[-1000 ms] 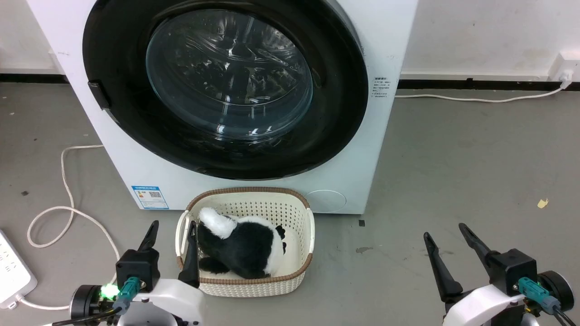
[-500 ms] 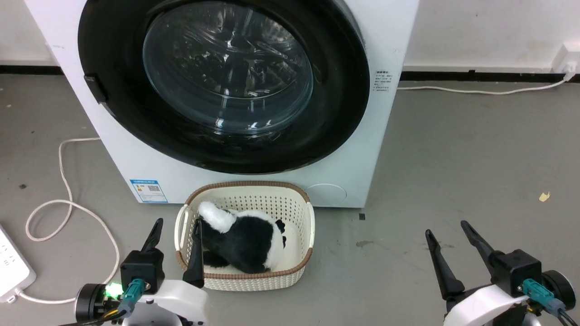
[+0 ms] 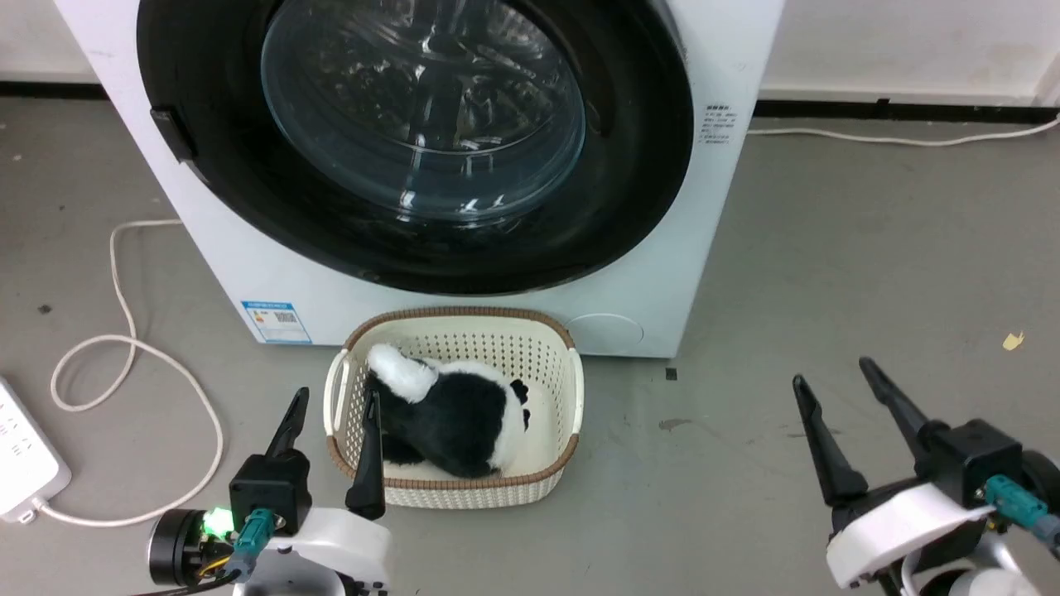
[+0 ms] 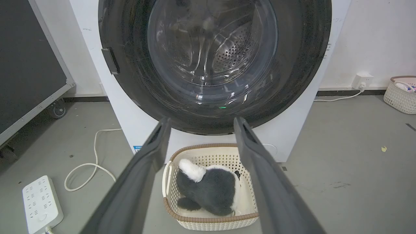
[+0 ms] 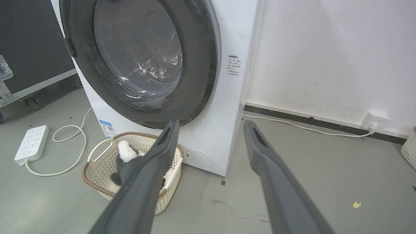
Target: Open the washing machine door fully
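Nothing printed here can be made out letter by letter. The washing machine [image 3: 654,273] carries a blue label [image 3: 276,321] low on the left of its white front. It has a blue header strip, a small coloured mark and what looks like a QR code [image 3: 286,315], all too small to read. A short block of black print [image 3: 719,124] stands on the white front just right of the washing machine door [image 3: 629,165], in several tiny lines that are equally illegible.

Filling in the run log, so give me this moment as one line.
door: washing machine door shut, untouched | left claw: open, empty, near basket | right claw: open, empty, over floor | task: not begun
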{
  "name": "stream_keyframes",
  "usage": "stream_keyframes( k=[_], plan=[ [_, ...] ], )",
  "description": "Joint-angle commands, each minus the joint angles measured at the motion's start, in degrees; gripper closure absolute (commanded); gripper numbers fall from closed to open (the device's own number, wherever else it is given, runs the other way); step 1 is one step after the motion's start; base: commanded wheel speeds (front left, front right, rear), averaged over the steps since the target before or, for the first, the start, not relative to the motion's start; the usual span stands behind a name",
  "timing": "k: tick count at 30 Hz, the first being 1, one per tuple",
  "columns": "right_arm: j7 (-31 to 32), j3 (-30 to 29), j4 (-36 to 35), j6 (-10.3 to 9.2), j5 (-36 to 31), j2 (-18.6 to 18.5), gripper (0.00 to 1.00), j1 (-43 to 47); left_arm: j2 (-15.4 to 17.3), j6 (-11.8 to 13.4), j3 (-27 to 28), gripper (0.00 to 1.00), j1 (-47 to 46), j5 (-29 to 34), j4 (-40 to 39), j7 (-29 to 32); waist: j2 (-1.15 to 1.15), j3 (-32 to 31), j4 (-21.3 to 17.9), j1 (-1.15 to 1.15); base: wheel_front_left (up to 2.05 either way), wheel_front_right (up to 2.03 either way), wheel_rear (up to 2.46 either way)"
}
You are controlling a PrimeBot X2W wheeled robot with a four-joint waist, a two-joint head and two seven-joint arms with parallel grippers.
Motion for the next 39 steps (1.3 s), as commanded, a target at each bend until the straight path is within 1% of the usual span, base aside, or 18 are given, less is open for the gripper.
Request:
stream_keyframes(
  k=[1,12,13,15,25,34,39],
  plan=[
    [-0.5,0.2,-0.4,-0.03,0.5,-0.7,0.0,-1.2,0.0,0.3,-0.4,0.0,-1.1,-0.3,-0.4,-0.5,0.0,0.3,0.1,-0.01,0.0,0.0,0.0],
    [-0.2,0.7,-0.2,-0.03,4.8,-3.4,0.0,-7.0,0.0,1.2,-1.8,0.0,-1.8,-0.6,-0.6,-1.8,0.0,2.4,1.1,-0.01,0.0,0.0,0.0],
    [-0.1,0.7,-0.2,-0.04,5.3,-3.6,0.25,-7.6,0.0,1.2,-1.9,0.0,-1.9,-0.7,-0.6,-1.9,0.0,2.5,1.2,-0.01,0.0,0.0,0.0],
    [0.1,0.8,0.0,-0.04,6.2,-4.0,1.0,-8.6,0.0,1.4,-2.2,0.0,-2.1,-0.7,-0.6,-2.1,0.0,2.8,1.4,-0.01,0.0,0.0,0.0],
    [2.4,-0.6,2.3,-0.05,12.9,-4.5,1.0,-15.1,0.0,2.2,-3.5,0.0,-3.2,-1.3,-0.9,-3.3,0.0,5.0,2.8,-0.01,0.0,0.0,0.0],
    [7.5,-3.0,6.3,-0.05,20.4,-4.2,1.0,-23.5,0.1,3.3,-5.1,0.0,-4.6,-2.0,-1.3,-4.4,0.0,7.8,4.4,-0.01,0.0,0.0,0.0],
    [10.4,-5.0,9.7,-0.06,24.5,-4.1,1.0,-28.8,0.1,4.0,-6.1,0.0,-5.5,-2.4,-1.5,-5.0,0.0,9.6,5.5,-0.01,0.0,0.0,0.0]
  ],
)
